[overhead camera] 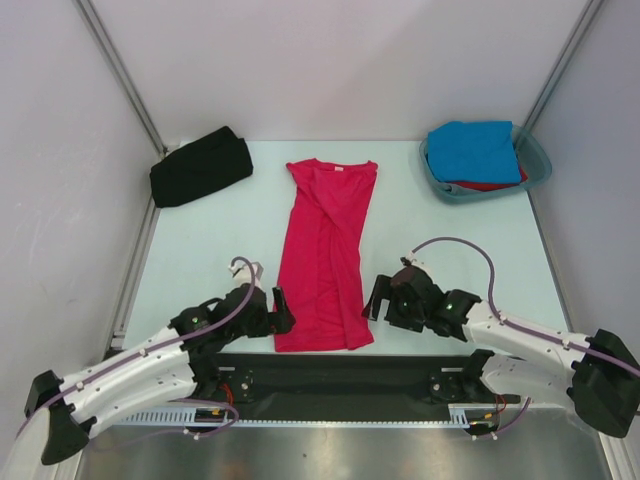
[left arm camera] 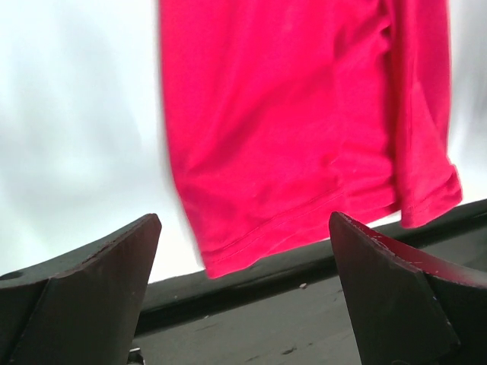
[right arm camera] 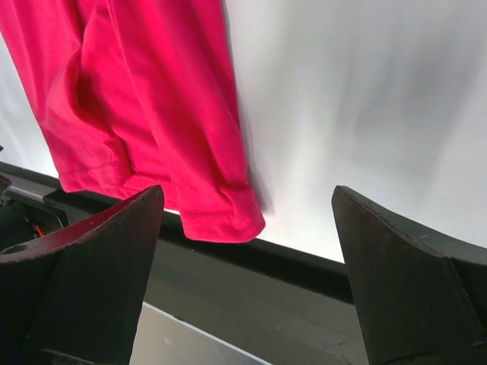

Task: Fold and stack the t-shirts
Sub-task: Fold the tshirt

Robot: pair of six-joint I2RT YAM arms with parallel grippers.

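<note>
My left jaws and right jaws gape wide, flanking the crimson-pink t-shirt. It lies on the desk.

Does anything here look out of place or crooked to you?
Only slightly: the hem of the pink shirt overlaps the black rail at the near edge of the table; otherwise nothing stands out.
</note>
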